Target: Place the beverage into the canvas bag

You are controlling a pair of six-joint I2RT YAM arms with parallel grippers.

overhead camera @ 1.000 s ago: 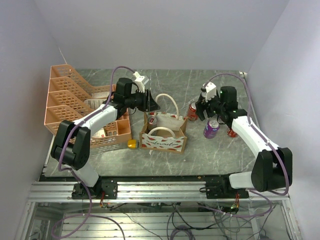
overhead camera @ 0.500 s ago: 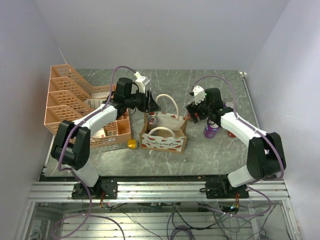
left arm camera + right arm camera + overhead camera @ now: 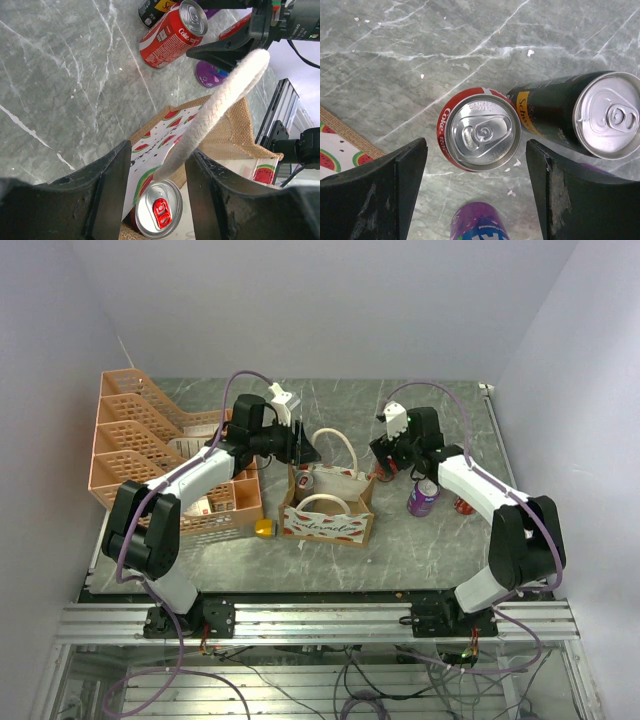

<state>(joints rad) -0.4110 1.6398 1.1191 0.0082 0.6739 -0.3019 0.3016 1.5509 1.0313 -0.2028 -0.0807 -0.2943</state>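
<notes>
Top camera first: we had the small tan canvas bag with the watermelon-print front panel (image 3: 326,525) standing on the grey marbled desk (image 3: 430,555), with the orange plastic mesh tray rack (image 3: 140,440) off to its left. The left end effector (image 3: 300,447) hung over the bag's far edge. The right end effector (image 3: 386,458) hovered just past the bag's far right corner, near a purple can (image 3: 422,498).

Left wrist: the fingers stood apart, and the white rope handle (image 3: 220,95) ran loose between them, not pinched. Down inside the bag sat a silver-topped can (image 3: 157,212).

Right wrist, and here was the action: the red Coke can (image 3: 480,132) stood upright on the desk, outside the bag, centred between wide-spread fingers with neither one touching it. A black can with a yellow label (image 3: 555,112) crowded it on one side; we couldn't tell whether the two touched.

We judged the grab to be the step in hand. Done well, it meant dropping straight down, slipping one finger between the two cans without nudging the black one, closing on the body below the rim, then lifting clear of the bag's wall.
</notes>
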